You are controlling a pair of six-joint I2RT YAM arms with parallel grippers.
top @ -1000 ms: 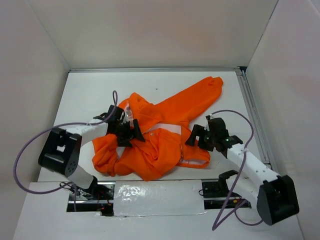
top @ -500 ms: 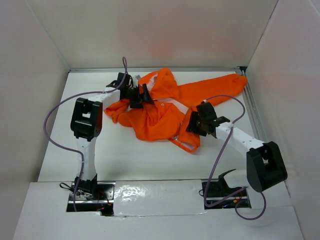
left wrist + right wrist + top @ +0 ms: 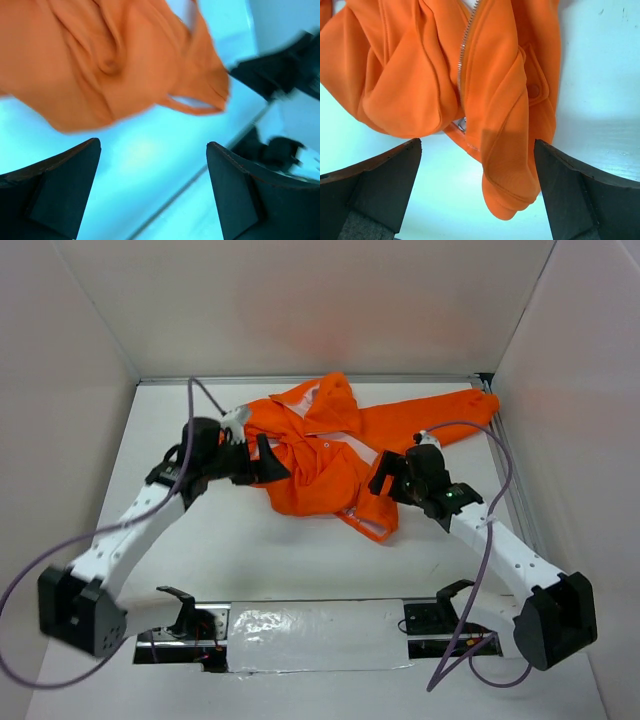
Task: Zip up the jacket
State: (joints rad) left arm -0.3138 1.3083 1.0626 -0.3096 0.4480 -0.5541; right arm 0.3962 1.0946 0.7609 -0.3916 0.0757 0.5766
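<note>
Top external view has the jacket lying crumpled on the far half of the tabletop, its bunched body between the two claws. One sleeve stretches straight out of the bunch toward the far right, so the garment's long axis runs from near left to far right. Pale lining shows at the bunch's far side and again along the near hem. The front lies open. The other sleeve is lost somewhere in the folds.

At the jacket's left edge sits the left claw. In the left wrist view its fingers are spread wide with only bare tabletop between them, and the orange cloth beyond the tips is blurred.

At the jacket's right edge sits the right claw, also spread wide and clamping nothing. In the right wrist view the jacket's lower front corner reaches into the gap between its fingers; whether it touches one I cannot tell. The zipper teeth run up the unjoined front edge. Beside them is a pocket flap with a snap.
</note>
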